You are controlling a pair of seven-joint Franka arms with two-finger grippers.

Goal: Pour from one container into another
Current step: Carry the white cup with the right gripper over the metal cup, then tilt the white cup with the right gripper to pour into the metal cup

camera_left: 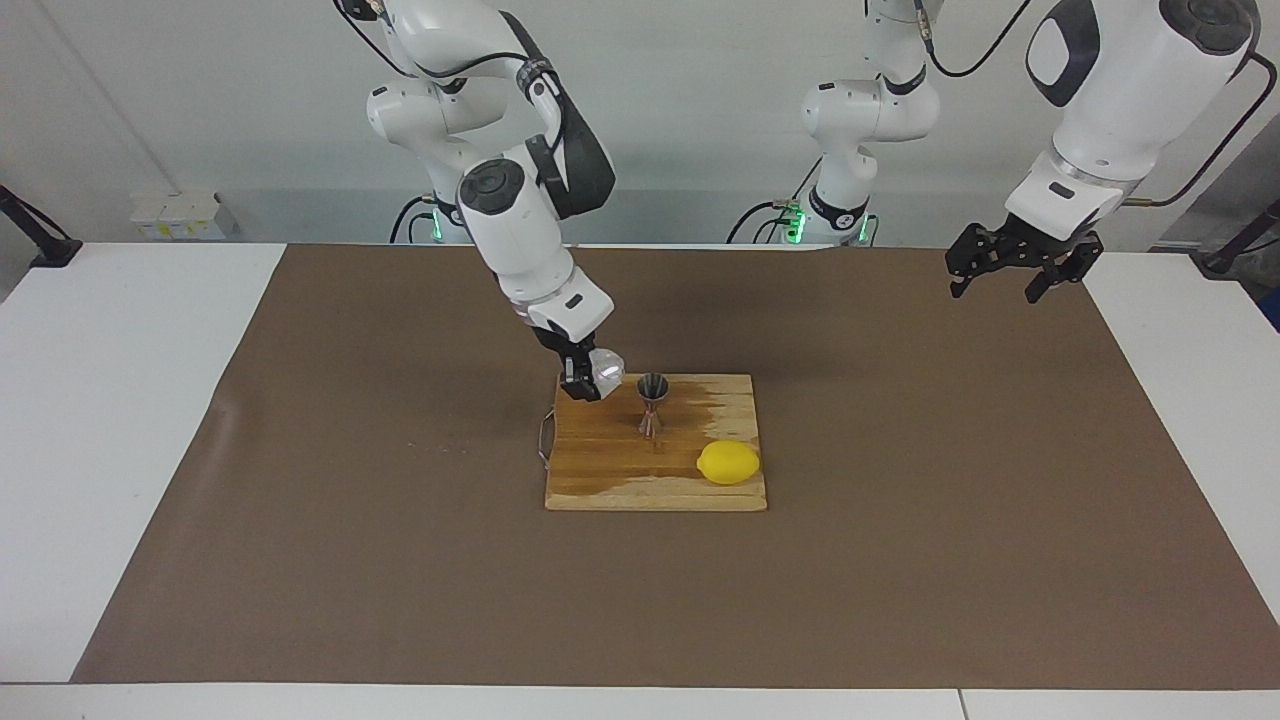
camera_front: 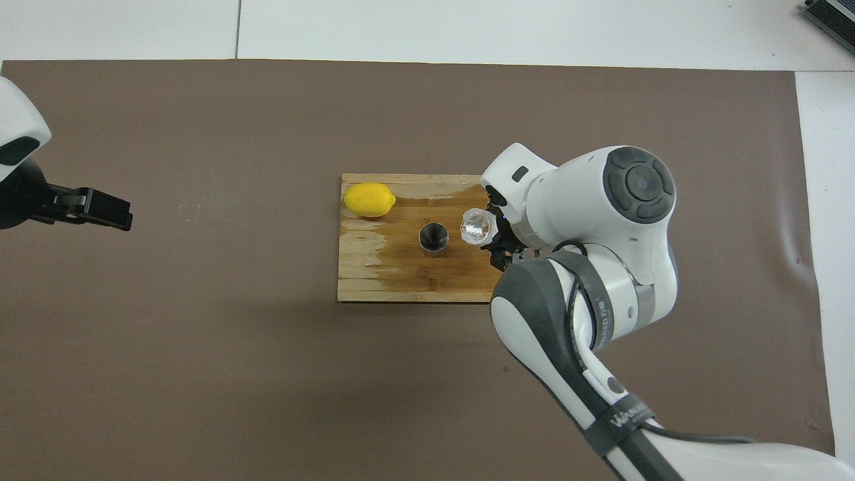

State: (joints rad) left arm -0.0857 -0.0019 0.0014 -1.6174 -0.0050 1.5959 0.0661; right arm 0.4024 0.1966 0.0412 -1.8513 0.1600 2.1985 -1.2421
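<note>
My right gripper [camera_left: 592, 378] is shut on the small translucent cup [camera_left: 607, 368] and holds it a little above the wooden board [camera_left: 620, 470]. The cup hangs close beside the steel jigger [camera_left: 653, 400], toward the right arm's end, apart from it. In the overhead view the cup [camera_front: 478, 226] sits next to the jigger's open mouth [camera_front: 433, 238], with the right gripper [camera_front: 497, 234] partly hidden under its wrist. The jigger stands upright on the board. My left gripper [camera_left: 1015, 270] is open and empty, waiting in the air over the mat at the left arm's end [camera_front: 100, 208].
A yellow lemon [camera_left: 728, 462] lies on the board's corner, farther from the robots than the jigger and toward the left arm's end [camera_front: 369, 199]. The board [camera_front: 401, 280] has a wire handle at the right arm's end. A brown mat [camera_left: 900, 560] covers the table.
</note>
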